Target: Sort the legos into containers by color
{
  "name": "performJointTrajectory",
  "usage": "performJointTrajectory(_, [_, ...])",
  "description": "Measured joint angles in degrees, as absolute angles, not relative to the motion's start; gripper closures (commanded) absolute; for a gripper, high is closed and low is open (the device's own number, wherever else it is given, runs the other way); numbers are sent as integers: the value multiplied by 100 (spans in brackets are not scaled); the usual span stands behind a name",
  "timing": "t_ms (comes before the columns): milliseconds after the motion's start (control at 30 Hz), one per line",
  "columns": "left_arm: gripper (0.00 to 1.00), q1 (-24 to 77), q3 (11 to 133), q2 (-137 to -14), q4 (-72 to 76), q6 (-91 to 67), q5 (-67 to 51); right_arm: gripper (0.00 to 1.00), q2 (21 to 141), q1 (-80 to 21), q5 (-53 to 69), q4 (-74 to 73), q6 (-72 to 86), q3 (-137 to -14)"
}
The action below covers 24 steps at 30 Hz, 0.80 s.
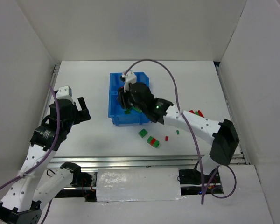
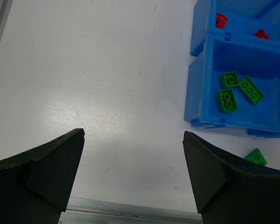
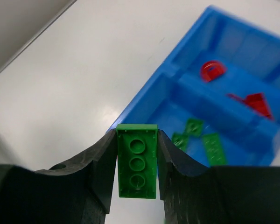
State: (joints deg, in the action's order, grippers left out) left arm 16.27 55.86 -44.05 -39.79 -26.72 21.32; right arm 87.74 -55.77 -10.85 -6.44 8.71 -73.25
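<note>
My right gripper point(image 3: 137, 140) is shut on a green lego point(image 3: 137, 161), held by its long sides above the near-left edge of the blue bin point(image 3: 144, 100). In the top view this gripper point(image 1: 126, 103) hangs over the bin point(image 1: 126, 120). The nearer compartment holds three green legos point(image 2: 231, 79), and the farther one holds red pieces point(image 2: 219, 19). My left gripper point(image 2: 133, 135) is open and empty above bare table left of the bin point(image 2: 198, 98); it also shows in the top view point(image 1: 82, 110).
Loose legos lie on the table in front of and right of the bin: a green one point(image 1: 143, 133), a red-green pair point(image 1: 153, 141), small red point(image 1: 166, 138) and green point(image 1: 178, 132) bits, and a red-green cluster point(image 1: 196, 112). White walls enclose the table.
</note>
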Motion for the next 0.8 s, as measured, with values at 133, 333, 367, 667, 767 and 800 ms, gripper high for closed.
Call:
performJointTrajectory(133, [0,1625,5586,-4405,-3981,-2672,2158,88,9515,-4917,-1437,-753,910,-8296])
performJointTrajectory(333, [1,1625,5586,-4405,-3979,-2672,2158,32,10217,-4668,-1559,-1297,908,-8621])
performJointTrajectory(367, [1,1625,5586,-4405,-3979,-2672,2158,27,10243,-4663,-1549,-1352,943,-8611])
performJointTrajectory(667, [0,1625,5586,-4405,-3977,-2670,2147,9,9723,-4661,-1170,-1557,1144,-8090])
performJointTrajectory(767, [0,1625,5586,-4405,-3977,-2668,2126,9,8687,-4698,-628,-1448,1033,-6984])
performJointTrajectory(800, [0,1625,5586,-4403,-3975,-2665,2112,8,8248,-4753,-425,-1406,947,-6541])
